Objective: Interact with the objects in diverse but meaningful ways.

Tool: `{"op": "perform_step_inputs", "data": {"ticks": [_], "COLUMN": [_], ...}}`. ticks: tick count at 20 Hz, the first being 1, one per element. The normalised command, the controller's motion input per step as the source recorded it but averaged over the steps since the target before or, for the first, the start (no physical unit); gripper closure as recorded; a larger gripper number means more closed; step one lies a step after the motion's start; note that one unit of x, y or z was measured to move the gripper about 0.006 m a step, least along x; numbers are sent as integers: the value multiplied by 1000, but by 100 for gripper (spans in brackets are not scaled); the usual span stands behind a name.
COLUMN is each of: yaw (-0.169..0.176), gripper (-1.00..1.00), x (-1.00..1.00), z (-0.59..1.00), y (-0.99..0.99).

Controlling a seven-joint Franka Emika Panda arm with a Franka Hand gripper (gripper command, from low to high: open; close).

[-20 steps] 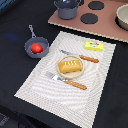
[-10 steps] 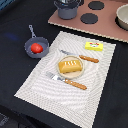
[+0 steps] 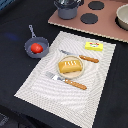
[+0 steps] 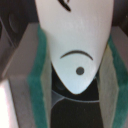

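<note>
Exterior view, from its left: a small grey frying pan (image 3: 36, 47) sits on the dark tabletop (image 3: 17, 25) beside the striped placemat (image 3: 42, 85), its handle running away toward the far edge; a red tomato (image 3: 36, 48) lies inside it. On the placemat, a small plate (image 3: 59, 73) carries the orange-yellow bread loaf (image 3: 70, 66), whose long axis runs roughly across the mat, tilted slightly. A wooden-handled knife (image 3: 82, 57) lies just beyond the plate and a wooden-handled fork (image 3: 67, 81) just nearer than it, both slanted the same way, metal ends toward the exterior view's left. Near the mat's far corner on the exterior view's right lies the flat yellow butter block (image 3: 93, 46), long axis across the view. Beyond it, a pinkish toy stove board (image 3: 107, 27) holds a grey pot (image 3: 67, 8) and dark burner discs (image 3: 90, 18). The arm does not appear in this view. Wrist view: the white fish-shaped piece (image 4: 75, 40) fills the frame, its long axis lengthwise, tapered end with curved mouth line and dot eye between the green-padded fingers (image 4: 37, 80) of the end effector (image 4: 75, 87), which stands closed about it.
</note>
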Motion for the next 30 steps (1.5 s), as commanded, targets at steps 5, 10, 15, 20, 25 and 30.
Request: {"op": "perform_step_inputs", "data": {"ticks": [5,10,15,20,25,30], "yaw": [53,1,-7,-30,-52,-40], "gripper": [-100,-100,-100,-100,-100,-100], "x": [-186,4,194,254,110,2], "z": [538,225,85,1,31,-53], "y": [0,-111,-267,-372,-381,-269]}}
